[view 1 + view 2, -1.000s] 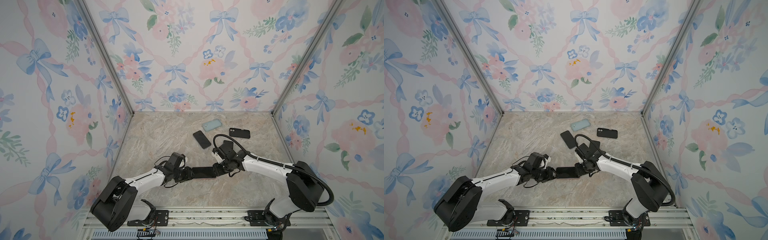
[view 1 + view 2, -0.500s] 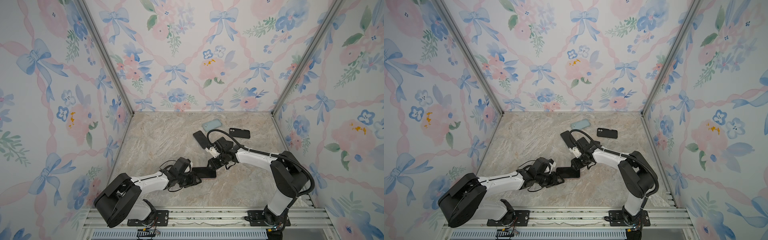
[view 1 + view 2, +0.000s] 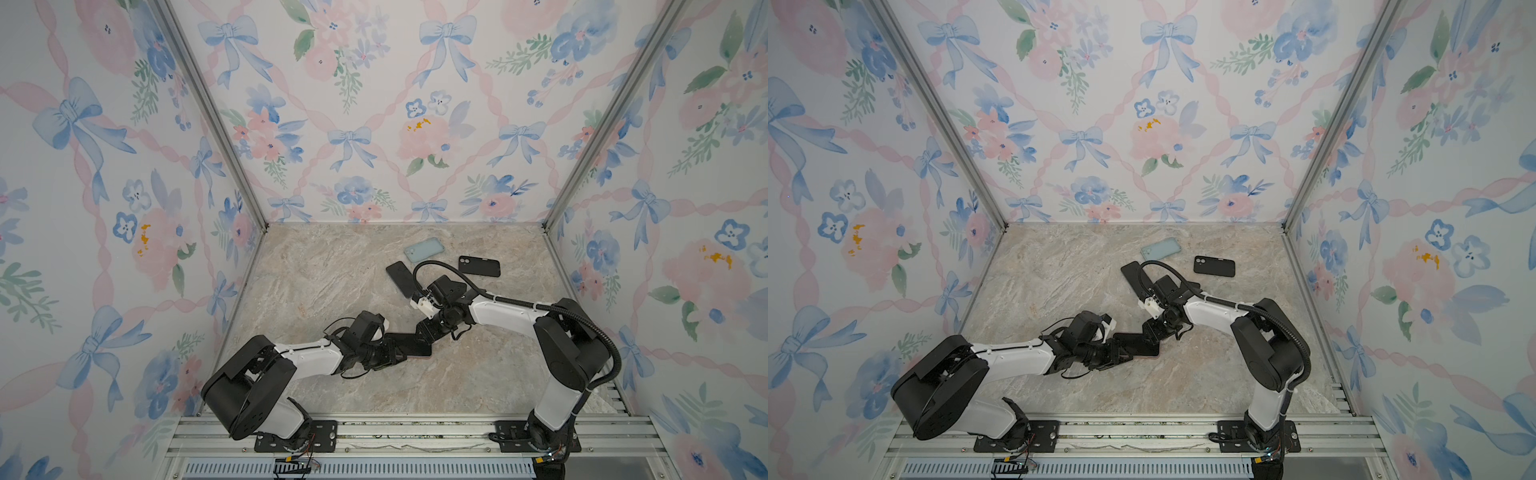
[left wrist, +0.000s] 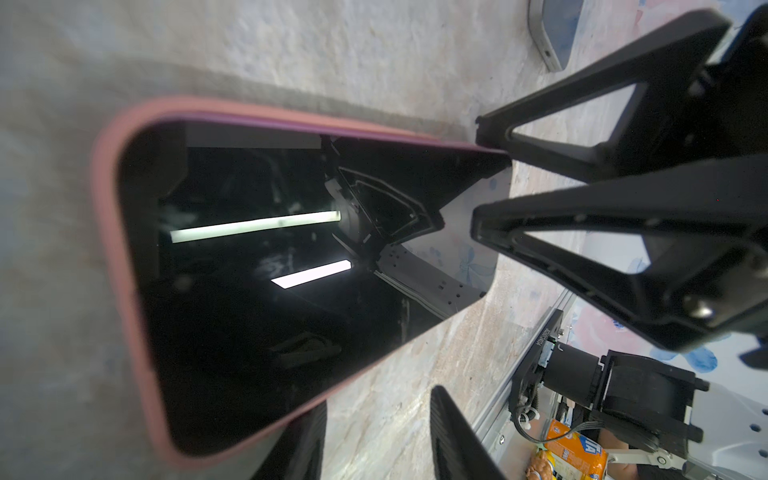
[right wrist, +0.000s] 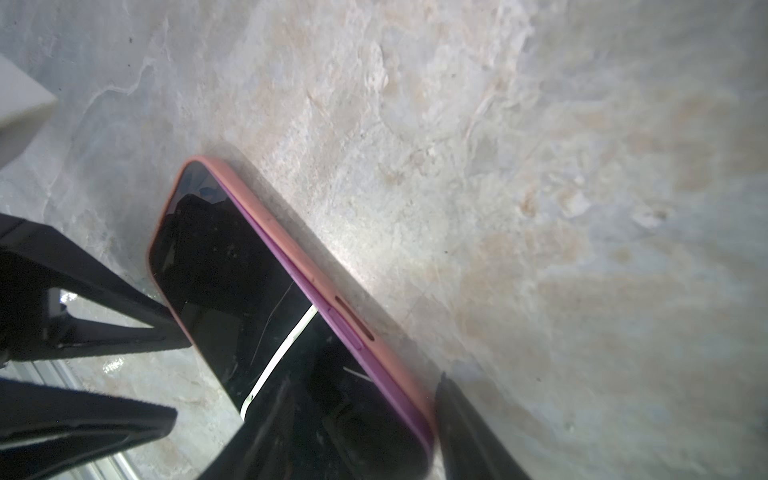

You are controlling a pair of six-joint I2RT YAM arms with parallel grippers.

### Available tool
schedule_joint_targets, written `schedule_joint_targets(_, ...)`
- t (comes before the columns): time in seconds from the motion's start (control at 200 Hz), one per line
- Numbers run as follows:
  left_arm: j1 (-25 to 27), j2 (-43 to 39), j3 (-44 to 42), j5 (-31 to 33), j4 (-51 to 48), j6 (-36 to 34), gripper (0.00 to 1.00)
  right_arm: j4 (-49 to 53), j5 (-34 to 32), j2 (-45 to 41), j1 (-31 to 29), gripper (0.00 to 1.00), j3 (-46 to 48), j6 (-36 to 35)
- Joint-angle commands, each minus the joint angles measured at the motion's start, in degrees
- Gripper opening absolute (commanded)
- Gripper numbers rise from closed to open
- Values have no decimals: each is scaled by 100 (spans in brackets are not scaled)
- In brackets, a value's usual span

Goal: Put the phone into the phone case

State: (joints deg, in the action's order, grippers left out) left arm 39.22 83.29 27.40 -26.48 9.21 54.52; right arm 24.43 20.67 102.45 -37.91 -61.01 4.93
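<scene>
Pink case should flex round your stiff, slick phone, so press at its rim; left gripper and right gripper stand half-open, empty.

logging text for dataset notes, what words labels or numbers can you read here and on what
No text reads clearly.
Orange packet, left wrist view: white letters, blurred and cut off.
Black bracket by the rail: white print, too small to read.
Phone and pink case: no text visible.
</scene>
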Motion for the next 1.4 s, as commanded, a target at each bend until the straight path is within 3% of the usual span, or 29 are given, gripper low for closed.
schedule_joint_targets(0.0,-172,186,-15,310,-271,15,43,185,259,-108,-53,56,141,68)
schedule_joint_targets(0.565,-598,833,693,114,-351,-423,34,-206,429,-488,-606,51,677,816)
schedule_joint_targets(0.84,-749,1074,945,-41,-476,-678,29,-363,164,-728,-760,52,904,1267)
schedule_joint_targets(1.04,-734,722,905,-59,-1020,-628,29,-455,-708,-1325,-814,54,1154,2727)
schedule_joint_targets(1.195,-491,308,817,-104,-1193,-195,34,-763,-963,-1754,-884,55,1504,3941)
schedule_joint_targets(1.395,-195,156,851,-35,-1642,129,33,-711,-1180,-1876,-1071,56,1508,4490)
